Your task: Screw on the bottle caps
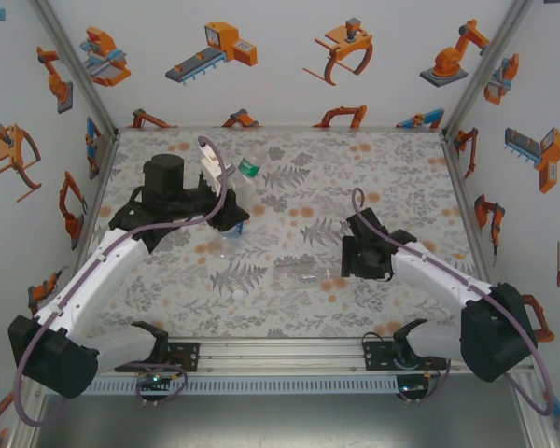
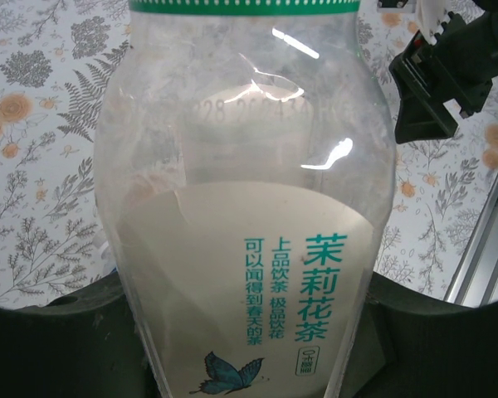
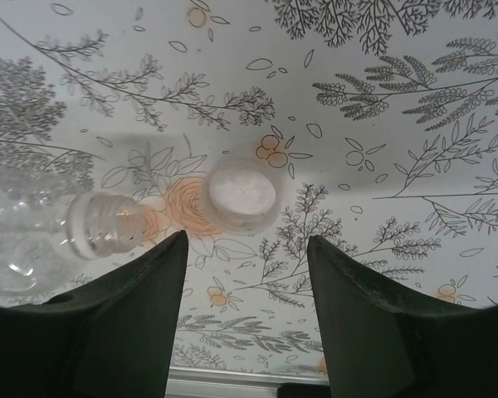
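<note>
My left gripper (image 1: 226, 207) (image 2: 241, 348) is shut on the pale bottle with the green-white label (image 2: 249, 249) (image 1: 243, 185), which is held above the mat and carries no cap. A clear unlabelled bottle (image 1: 303, 273) lies on its side mid-table, its open threaded neck (image 3: 104, 224) bare. Right beside that neck a white cap (image 3: 242, 195) rests flat on the mat. My right gripper (image 3: 247, 240) (image 1: 359, 266) hovers open just short of this cap, with nothing between its fingers. A bit of blue label (image 1: 235, 227) peeks out under the left gripper.
The floral mat (image 1: 401, 177) covers the table, with the metal rail (image 1: 280, 353) along its near edge. A small white spot, perhaps another cap (image 1: 238, 292), lies near the front. My right arm's black wrist (image 2: 444, 79) stands off to the held bottle's right.
</note>
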{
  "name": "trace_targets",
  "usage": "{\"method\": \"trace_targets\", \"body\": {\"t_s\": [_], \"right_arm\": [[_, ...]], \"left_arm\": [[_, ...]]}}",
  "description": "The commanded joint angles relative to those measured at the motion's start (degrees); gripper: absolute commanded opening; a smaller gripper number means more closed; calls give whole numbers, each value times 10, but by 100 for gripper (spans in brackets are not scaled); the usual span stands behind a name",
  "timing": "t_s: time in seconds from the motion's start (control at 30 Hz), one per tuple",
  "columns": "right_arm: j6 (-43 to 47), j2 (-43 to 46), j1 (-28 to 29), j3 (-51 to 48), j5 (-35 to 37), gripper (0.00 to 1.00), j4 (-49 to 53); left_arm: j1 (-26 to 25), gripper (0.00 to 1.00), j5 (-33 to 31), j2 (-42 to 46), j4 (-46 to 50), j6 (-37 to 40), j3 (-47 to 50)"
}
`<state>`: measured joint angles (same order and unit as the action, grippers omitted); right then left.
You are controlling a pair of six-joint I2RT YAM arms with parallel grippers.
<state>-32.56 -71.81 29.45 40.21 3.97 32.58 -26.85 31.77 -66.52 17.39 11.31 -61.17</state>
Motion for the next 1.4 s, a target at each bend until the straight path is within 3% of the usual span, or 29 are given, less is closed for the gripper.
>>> {"method": "trace_targets", "body": {"t_s": [0.0,0.33,0.83,1.1,1.37], "right_arm": [[-17,-23,6,-6,6,57,-32],[-17,-67,10,-8,20,54,-60],[-9,-81,10,9,33,43,-57],[26,-119,10,110,47,43,-10],[53,-220,16,255,24,43,15]], "left_arm": [[4,0,-4,-1,-14,6,5],[3,0,-3,-13,-16,1,3],[4,0,-3,-23,-13,0,-2],[3,0,-29,-24,-8,11,0],[4,0,-83,-21,4,34,1]]}}
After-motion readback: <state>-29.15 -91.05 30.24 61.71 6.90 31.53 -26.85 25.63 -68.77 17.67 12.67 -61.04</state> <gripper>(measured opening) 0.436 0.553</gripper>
